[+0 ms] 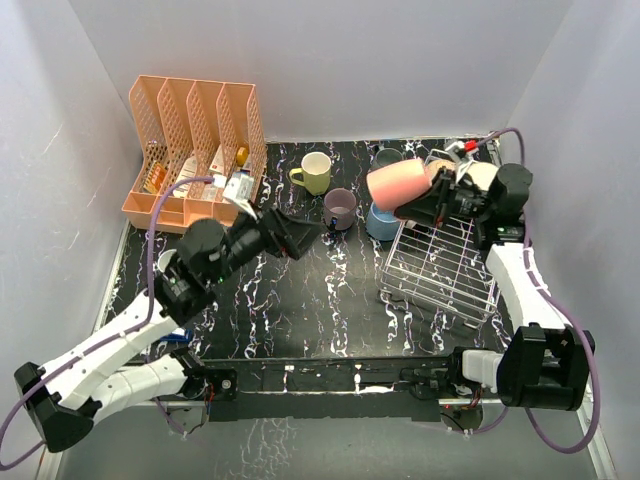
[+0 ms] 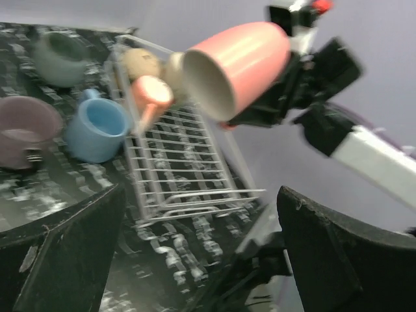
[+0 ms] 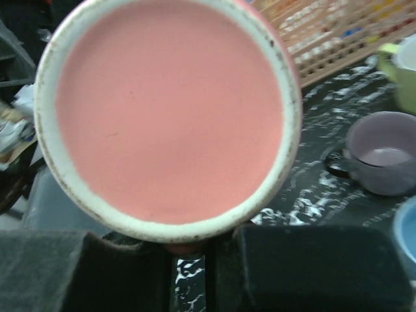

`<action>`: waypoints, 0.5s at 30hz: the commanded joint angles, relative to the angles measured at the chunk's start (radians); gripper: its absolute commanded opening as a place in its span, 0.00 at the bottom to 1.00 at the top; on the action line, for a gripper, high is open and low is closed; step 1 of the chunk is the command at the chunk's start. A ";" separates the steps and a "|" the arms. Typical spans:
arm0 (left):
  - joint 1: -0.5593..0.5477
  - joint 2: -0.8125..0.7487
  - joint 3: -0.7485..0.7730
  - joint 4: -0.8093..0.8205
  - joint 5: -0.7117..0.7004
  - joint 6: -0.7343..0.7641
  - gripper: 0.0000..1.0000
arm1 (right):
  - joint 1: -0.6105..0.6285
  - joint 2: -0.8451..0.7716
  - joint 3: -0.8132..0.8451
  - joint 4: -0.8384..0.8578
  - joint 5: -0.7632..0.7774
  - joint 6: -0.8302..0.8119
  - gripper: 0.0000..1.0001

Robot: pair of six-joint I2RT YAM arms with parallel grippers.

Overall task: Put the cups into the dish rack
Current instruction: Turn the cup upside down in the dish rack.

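One pink mug (image 1: 398, 183) pinched by right hand (image 3: 205, 263); left hand (image 1: 310, 235) spread; black marbled tabletop (image 1: 300, 310), white walls (image 1: 350, 60).

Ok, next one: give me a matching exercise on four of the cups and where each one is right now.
Cups:
1. pink cup
2. light blue cup
3. yellow-green cup
4. mauve cup

Places:
A. on the table, the nearest of the four to the peach organizer
B. off the table, tipped on its side, up by the dish rack
C. on the table, right beside the rack's left side
D. on the table, between the yellow-green and light blue ones

Pairs: 1-B, 2-C, 3-A, 4-D
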 commanded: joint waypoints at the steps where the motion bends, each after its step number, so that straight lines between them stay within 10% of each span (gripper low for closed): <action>1: 0.169 0.080 0.197 -0.504 0.143 0.256 0.97 | -0.115 -0.022 0.130 -0.227 0.047 -0.263 0.08; 6: 0.429 0.159 0.219 -0.618 0.324 0.404 0.97 | -0.197 -0.001 0.269 -0.612 0.217 -0.618 0.08; 15: 0.462 0.046 0.011 -0.588 0.196 0.566 0.97 | -0.243 -0.050 0.315 -0.836 0.608 -0.943 0.08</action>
